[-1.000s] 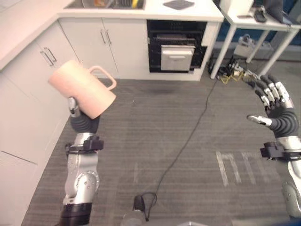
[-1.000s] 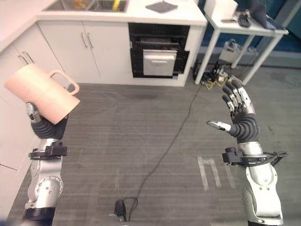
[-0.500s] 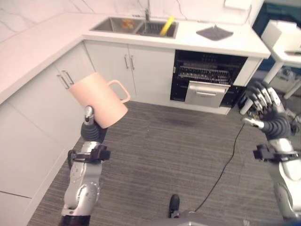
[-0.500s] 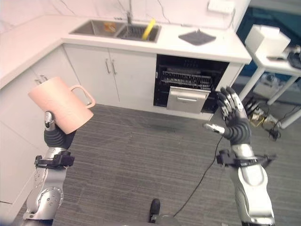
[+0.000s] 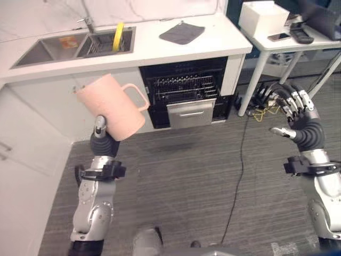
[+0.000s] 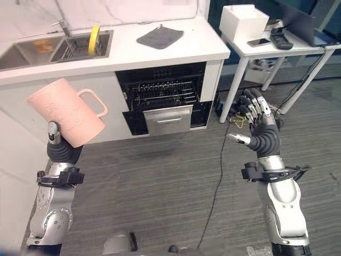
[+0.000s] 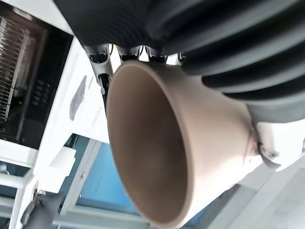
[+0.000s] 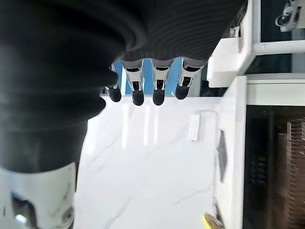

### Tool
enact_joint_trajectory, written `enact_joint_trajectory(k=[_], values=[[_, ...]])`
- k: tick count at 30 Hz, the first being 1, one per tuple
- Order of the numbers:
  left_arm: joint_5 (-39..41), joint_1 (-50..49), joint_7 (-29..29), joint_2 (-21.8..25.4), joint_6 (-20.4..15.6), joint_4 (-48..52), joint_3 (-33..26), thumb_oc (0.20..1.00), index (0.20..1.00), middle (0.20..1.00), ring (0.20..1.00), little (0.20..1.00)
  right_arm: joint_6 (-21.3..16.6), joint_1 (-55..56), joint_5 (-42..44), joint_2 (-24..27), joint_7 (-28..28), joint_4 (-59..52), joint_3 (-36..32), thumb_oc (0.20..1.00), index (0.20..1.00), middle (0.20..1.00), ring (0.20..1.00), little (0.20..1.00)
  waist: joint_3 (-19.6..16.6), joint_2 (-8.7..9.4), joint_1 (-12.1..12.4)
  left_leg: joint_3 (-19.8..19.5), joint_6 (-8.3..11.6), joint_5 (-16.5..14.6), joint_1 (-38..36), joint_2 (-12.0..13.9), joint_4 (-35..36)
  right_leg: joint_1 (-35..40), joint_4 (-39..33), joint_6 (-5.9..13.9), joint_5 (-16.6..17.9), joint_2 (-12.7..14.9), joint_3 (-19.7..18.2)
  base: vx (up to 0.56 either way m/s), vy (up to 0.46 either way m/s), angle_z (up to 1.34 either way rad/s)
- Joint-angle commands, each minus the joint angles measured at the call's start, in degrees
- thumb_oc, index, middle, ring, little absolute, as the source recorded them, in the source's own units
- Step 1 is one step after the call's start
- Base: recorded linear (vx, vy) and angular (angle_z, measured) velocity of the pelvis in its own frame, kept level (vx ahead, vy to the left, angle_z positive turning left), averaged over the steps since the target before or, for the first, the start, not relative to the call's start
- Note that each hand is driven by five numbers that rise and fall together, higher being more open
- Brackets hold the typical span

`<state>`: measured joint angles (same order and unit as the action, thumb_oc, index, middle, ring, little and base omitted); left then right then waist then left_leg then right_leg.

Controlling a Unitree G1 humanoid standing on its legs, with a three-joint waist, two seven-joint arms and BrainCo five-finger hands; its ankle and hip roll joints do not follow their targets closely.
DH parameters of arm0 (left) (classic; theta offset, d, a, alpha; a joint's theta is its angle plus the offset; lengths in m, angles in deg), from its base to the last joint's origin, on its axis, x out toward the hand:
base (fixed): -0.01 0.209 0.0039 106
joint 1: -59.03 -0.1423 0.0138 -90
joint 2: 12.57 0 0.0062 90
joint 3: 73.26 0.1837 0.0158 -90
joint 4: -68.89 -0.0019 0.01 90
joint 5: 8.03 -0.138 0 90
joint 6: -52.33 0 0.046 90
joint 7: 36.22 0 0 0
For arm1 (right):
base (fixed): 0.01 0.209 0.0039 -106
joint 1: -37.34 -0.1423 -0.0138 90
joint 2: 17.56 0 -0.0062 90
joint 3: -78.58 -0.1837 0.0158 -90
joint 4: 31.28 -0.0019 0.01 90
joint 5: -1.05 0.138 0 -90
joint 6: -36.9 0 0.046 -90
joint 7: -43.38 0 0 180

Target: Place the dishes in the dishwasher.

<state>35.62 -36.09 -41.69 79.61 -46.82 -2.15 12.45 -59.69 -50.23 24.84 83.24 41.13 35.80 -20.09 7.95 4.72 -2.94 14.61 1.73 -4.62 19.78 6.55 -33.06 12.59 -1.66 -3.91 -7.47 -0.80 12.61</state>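
Beyond the grey carpet (image 5: 186,176), the dishwasher (image 5: 184,93) is standing open at 12 o'clock under the counter (image 5: 160,48). At 9 o'clock the left hand (image 5: 99,128) is clutching the pink mug (image 5: 109,106), tilted above it. The right hand (image 5: 298,114) is hovering at 3 o'clock, fingers spread.

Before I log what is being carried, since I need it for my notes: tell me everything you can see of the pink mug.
The pink mug is a large, embossed, matte cup, ceramic by its look, with one loop handle turned toward the dishwasher. It is tilted, raised in the air before the white cabinets, clear of the counter. The left wrist view shows its inside empty. The left hand holds it from below, one silver finger showing at its lower edge.
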Motion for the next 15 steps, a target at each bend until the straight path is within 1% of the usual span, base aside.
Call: enact_joint_trajectory(k=[1,2,3,6,7,9,12,14,15], values=[[-2.3,0.5,-0.6,2.6,-5.7,1.9,-1.8,0.2,0.2,0.2,0.2,0.2,-1.6,-0.9,0.1,2.6,0.1,-2.1,-0.5,1.0,1.0,1.0,1.0,1.0,-1.7,-4.33,0.5,-1.4,4.66,9.9,-17.8,1.2,32.9,-5.5,-3.3,9.03,6.9,4.4,-3.2,0.3,0.3,-0.69],[-2.4,0.9,-0.3,2.6,-5.9,1.9,-1.5,0.2,0.2,0.2,0.2,0.2,-1.8,-0.6,-0.2,2.4,-0.1,-2.3,-0.3,1.0,1.0,1.0,1.0,1.0,-1.7,-4.69,0.5,-0.5,5.21,11.6,-18.0,1.7,36.1,-5.0,-3.3,9.37,6.3,4.6,-2.7,0.26,0.383,-1.05],[-3.3,2.9,0.4,2.4,-6.4,1.2,0.0,0.2,0.2,0.2,0.2,0.2,-2.3,-1.4,-1.0,3.1,0.4,-1.8,0.1,1.0,1.0,1.0,1.0,1.0,-2.4,-4.67,0.5,1.5,5.13,10.7,-18.4,2.2,37.9,-4.0,-3.3,10.06,5.5,5.7,-0.5,0.17,0.349,-0.84],[-4.1,3.7,1.1,3.0,-7.6,0.5,0.2,0.2,0.2,0.2,0.2,0.2,-1.8,-1.5,1.6,3.9,0.0,-2.5,-1.0,1.0,1.0,1.0,1.0,1.0,-3.7,-4.59,0.2,0.5,4.27,8.9,-19.9,0.8,38.1,-3.8,-3.3,10.82,5.9,6.5,0.3,0.13,0.279,-0.38],[-3.5,5.3,0.9,3.2,-7.3,0.0,-0.4,0.2,0.2,0.2,0.2,0.2,-1.8,-1.5,1.7,3.9,-0.3,-3.1,-1.8,1.0,1.0,1.0,1.0,1.0,-4.4,-4.44,0.0,0.3,3.42,7.4,-21.3,-0.2,38.1,-3.6,-3.1,11.36,6.4,7.5,1.2,0.15,0.291,-0.37],[-3.4,6.7,1.1,3.1,-7.1,-0.2,-0.5,0.2,0.2,0.2,0.2,0.2,-2.1,-1.9,1.8,3.5,-0.3,-3.2,-1.8,1.0,1.0,1.0,1.0,1.0,-4.4,-4.27,0.0,0.2,2.7,6.7,-22.0,-1.0,38.1,-3.7,-1.5,11.9,6.1,8.3,1.9,0.12,0.251,0.53],[-3.7,8.6,1.6,3.0,-6.2,-0.6,0.1,0.2,0.2,0.2,0.2,0.2,-3.0,-2.9,2.7,2.8,-0.7,-3.0,-1.2,1.0,1.0,1.0,1.0,1.0,-4.5,-3.7,0.2,-0.1,1.57,6.0,-22.5,-2.1,38.1,-5.1,4.0,12.83,6.2,9.3,2.7,0.1,0.197,0.52],[-6.1,9.0,0.4,3.0,-5.7,-0.2,0.7,0.2,0.2,0.2,0.2,0.2,-2.9,-3.0,1.8,1.9,-1.4,-3.6,-1.1,1.0,1.0,1.0,1.0,1.0,-4.2,-3.4,0.6,-0.9,0.45,5.6,-22.9,-2.9,38.1,-7.7,11.0,13.7,7.2,9.7,3.0,0.13,0.234,0.78],[-6.9,8.9,0.2,3.2,-5.5,0.3,0.8,0.2,0.2,0.2,0.2,0.2,-2.5,-2.7,1.2,1.6,-2.0,-3.6,-1.4,1.0,1.0,1.0,1.0,1.0,-4.1,-3.4,0.7,-1.6,0.04,5.5,-23.0,-3.2,38.1,-9.2,14.5,13.8,7.4,9.7,2.7,0.16,0.25,0.49]])
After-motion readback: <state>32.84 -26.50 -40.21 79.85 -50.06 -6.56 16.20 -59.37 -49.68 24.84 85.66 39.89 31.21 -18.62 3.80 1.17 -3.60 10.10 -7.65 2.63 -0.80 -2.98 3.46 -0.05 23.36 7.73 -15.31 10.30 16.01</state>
